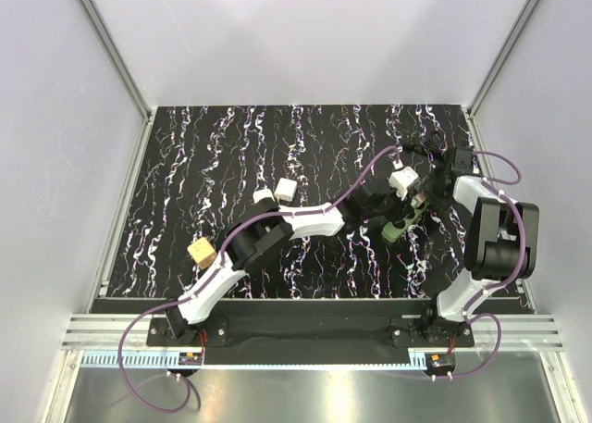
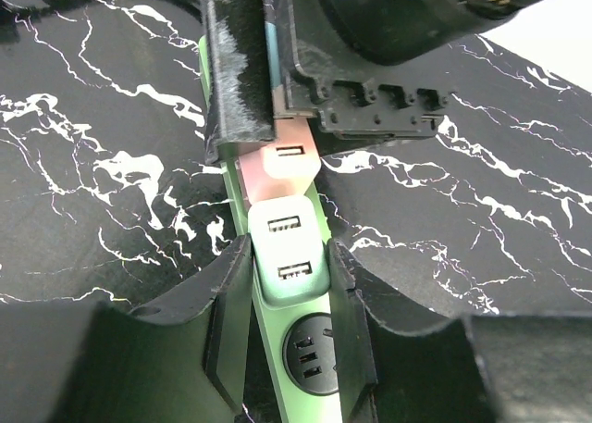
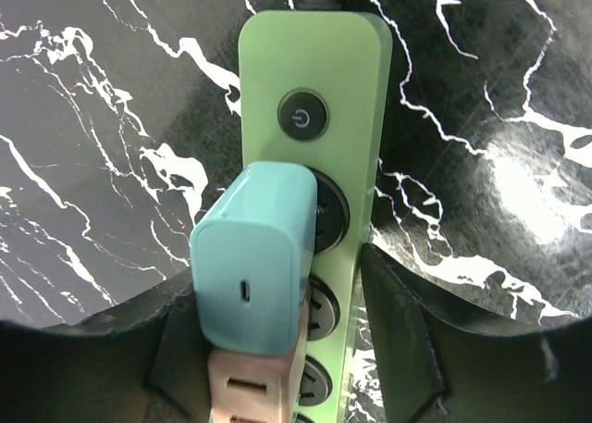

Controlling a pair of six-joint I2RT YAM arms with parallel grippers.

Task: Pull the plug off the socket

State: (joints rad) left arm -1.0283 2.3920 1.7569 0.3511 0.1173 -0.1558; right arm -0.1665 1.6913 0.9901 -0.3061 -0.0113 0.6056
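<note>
Black white-veined marbled tabletop (image 1: 231,145); plain white walls (image 1: 305,34)

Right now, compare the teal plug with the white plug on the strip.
The teal plug shows one small oval port; the white plug shows two rectangular ports. The teal plug sits beside the power button; the white plug sits beyond the pink plug. Both are seated in the socket.

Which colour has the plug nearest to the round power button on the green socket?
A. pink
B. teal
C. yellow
B: the teal plug sits in the outlet right beside the power button of the socket, and the pink plug comes after it.
</note>
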